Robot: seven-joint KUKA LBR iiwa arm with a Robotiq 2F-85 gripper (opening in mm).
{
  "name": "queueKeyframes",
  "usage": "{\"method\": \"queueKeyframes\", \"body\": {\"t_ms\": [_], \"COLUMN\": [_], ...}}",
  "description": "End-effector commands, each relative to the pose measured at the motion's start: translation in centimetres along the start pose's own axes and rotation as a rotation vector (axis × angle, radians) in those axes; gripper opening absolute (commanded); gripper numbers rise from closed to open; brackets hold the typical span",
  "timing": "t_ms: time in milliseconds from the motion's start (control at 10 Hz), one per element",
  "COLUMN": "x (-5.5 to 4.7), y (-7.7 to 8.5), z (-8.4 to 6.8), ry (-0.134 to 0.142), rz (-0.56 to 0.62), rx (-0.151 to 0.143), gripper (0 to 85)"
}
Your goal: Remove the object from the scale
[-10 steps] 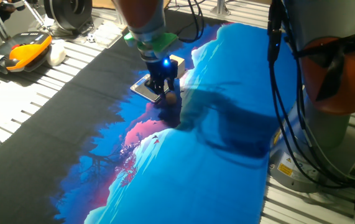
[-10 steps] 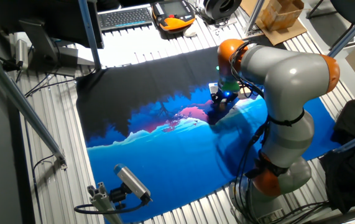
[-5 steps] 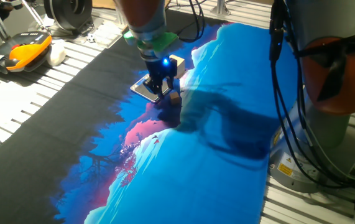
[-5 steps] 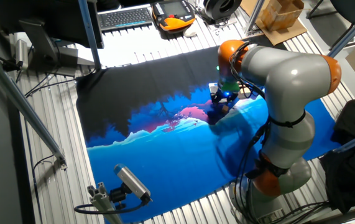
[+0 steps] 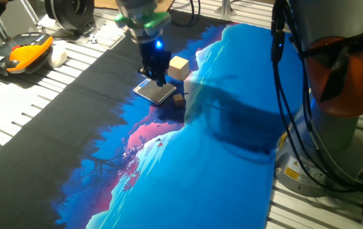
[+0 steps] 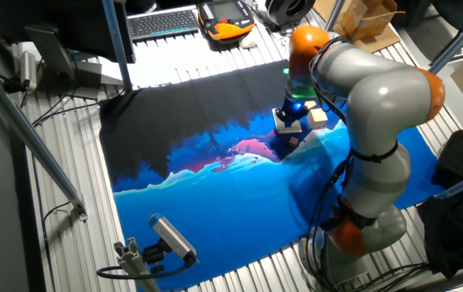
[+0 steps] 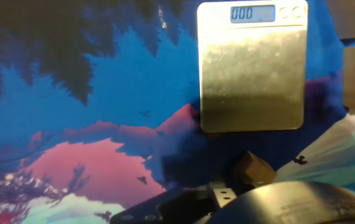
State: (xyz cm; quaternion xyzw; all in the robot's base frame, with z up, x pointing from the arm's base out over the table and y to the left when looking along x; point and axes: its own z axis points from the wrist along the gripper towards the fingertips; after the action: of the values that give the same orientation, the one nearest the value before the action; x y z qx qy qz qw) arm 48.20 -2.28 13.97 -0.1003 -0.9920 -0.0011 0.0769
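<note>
Since a sec ago the hand (image 5: 156,77) has lifted and slid back toward the far-left side, so it's now hanging higher over the scale (image 5: 156,93). The little brown cube (image 5: 179,98) stays behind on the cloth, just off the scale's near-right corner, w/ nothing gripping it.

Hand state: fingers look close together in one fixed view, but tbh I can't tell if they're fully pressed together or slightly spread, too dark and small. Nothing between them afaict.

Hand view: scale (image 7: 252,74) sits upper right, shiny top bare, readout at its far edge showing 000. The cube (image 7: 253,170) is below it, close to the near edge but not touching, sitting on the dark blue part of the cloth (image 7: 102,112). Dark hand hardware fills the bottom of that view.

The other fixed view: arm (image 6: 377,105) bends over the tabletop, hand (image 6: 290,114) above the scale (image 6: 289,123), cube (image 6: 294,142) is a tiny speck just beside it on the near side. One pale block (image 6: 319,116) sits right of the scale. In the first fixed view that pale block (image 5: 178,66) is just behind the scale, near the hand, apart from the cube. Orange-and-black pendant (image 5: 17,52) lies off the cloth, far left.
</note>
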Motion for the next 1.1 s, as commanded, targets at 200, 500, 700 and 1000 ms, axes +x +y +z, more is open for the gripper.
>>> {"method": "queueKeyframes", "body": {"t_ms": [200,500,700,1000], "x": [0.5,0.7,0.7,0.8], "y": [-0.1,0.2,0.4,0.8], "z": [-2.2,-2.5,-2.7,-2.7], "ry": [-0.077,-0.172,-0.173,-0.172], "rz": [-0.016,-0.102,-0.12,-0.134], "rx": [-0.066,-0.022,-0.015,-0.018], "gripper": [0.0,0.0,0.0,0.0]}}
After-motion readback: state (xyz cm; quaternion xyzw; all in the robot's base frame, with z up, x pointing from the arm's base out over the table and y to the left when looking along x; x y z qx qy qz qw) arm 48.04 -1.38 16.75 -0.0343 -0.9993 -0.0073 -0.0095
